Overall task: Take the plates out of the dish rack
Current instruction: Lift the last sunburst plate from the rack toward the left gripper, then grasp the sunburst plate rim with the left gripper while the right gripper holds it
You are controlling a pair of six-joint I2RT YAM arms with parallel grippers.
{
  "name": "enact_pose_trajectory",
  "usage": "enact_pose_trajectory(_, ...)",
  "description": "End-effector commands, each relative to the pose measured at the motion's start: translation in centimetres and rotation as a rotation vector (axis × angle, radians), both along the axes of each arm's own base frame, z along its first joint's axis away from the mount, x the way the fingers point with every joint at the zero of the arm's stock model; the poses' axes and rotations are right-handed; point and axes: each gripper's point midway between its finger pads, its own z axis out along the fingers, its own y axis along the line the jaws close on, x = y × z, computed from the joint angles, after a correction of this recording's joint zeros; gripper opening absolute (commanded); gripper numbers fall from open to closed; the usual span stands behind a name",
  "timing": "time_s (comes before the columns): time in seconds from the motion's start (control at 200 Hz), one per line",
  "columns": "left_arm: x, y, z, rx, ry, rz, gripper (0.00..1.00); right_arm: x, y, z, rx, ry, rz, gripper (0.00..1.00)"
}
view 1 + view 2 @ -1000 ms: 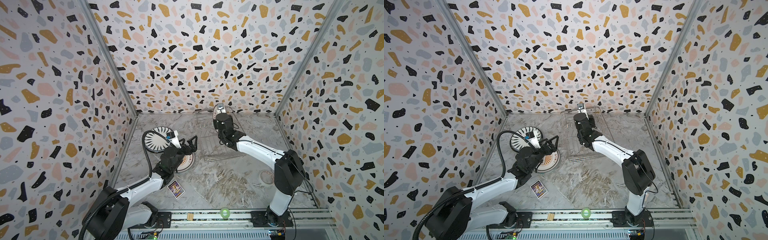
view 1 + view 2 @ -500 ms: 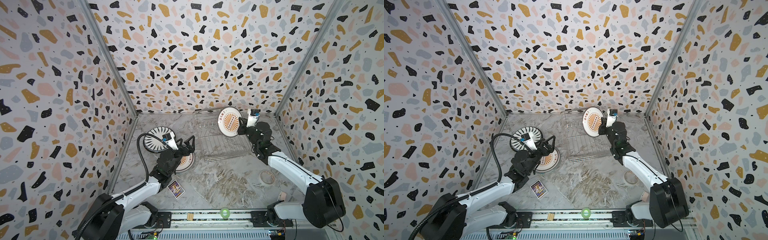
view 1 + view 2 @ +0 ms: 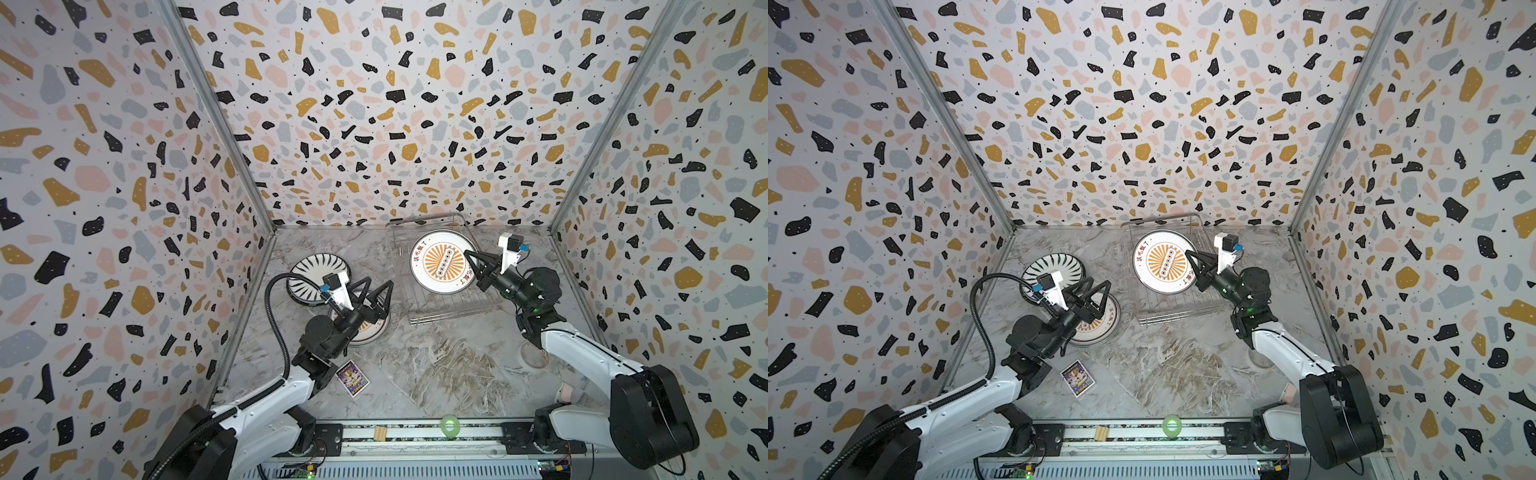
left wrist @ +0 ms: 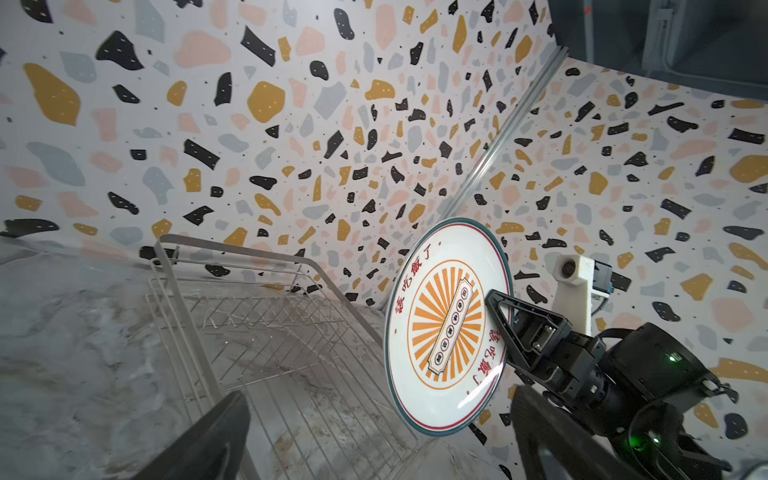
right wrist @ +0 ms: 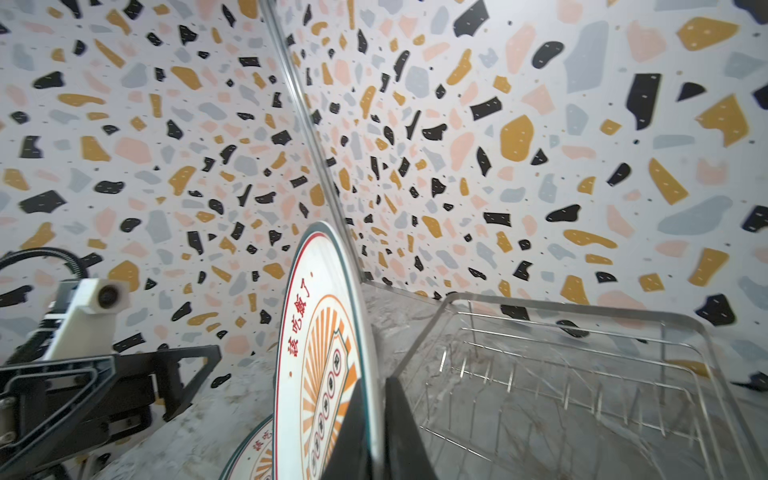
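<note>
- The right gripper (image 3: 473,261) is clenched on the rim of the held plate (image 3: 436,262), one finger on the printed face and one on the back. The right wrist view shows the rim wedged between the two fingers (image 5: 353,419).
- The held plate hangs over the rack (image 3: 449,318), above its far half. In the left wrist view its lower edge seems clear of the wires, with no prong touching it.
- From the fingers, the plate (image 4: 446,328) reaches away from the right arm, toward the rack's far left corner. The pinch is on the edge nearest that arm.
- A round plate has no long axis, so its plane is what counts. It stands nearly on edge, and its sunburst face looks toward the rack's near side and somewhat upward.
- My judgement: setting it down calls for tipping it from on edge to flat, after it has passed the rack's rim.
- The left gripper (image 3: 379,284) is spread wide and grasps nothing. It hovers just left of the rack, over a second sunburst plate (image 3: 376,334) that lies flat on the table.
- A striped plate (image 3: 309,270) lies flat farther left of the rack.
- The right arm is plainly the nearer one, and the left gripper is well apart from the held plate.
- No other plate shows in the rack, so this looks like the last one to unload.
</note>
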Motion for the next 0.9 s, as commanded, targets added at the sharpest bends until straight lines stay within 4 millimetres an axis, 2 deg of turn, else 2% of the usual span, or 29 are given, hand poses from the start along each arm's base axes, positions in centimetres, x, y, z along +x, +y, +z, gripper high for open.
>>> enact_pose_trajectory(0.0, -1.8, -1.9, 2.4, 0.006, -0.129, -0.092, 1.0, -3.9, 0.4, 4.5, 0.065, -0.179, 0.126, 0.0)
enact_pose_trajectory(0.17, -2.1, -3.7, 2.8, 0.005, -0.151, -0.165, 0.98, -4.2, 0.7, 4.3, 0.071, -0.168, 0.159, 0.0)
enact_pose_trajectory(0.29, -2.2, -4.6, 3.0, 0.006, -0.158, -0.196, 0.9, -4.9, 1.1, 4.3, 0.065, -0.181, 0.189, 0.0)
enact_pose_trajectory(0.536, -2.7, -5.7, 3.3, 0.002, -0.171, -0.24, 0.55, -6.0, 2.4, 3.9, 0.038, -0.219, 0.231, 0.0)
enact_pose_trajectory(0.726, -2.7, -6.0, 3.0, 0.002, -0.16, -0.249, 0.19, -5.7, 2.3, 3.8, 0.037, -0.218, 0.207, 0.0)
enact_pose_trajectory(0.896, -2.8, -5.9, 2.9, 0.003, -0.153, -0.246, 0.07, -5.9, 2.6, 3.7, 0.03, -0.222, 0.218, 0.0)
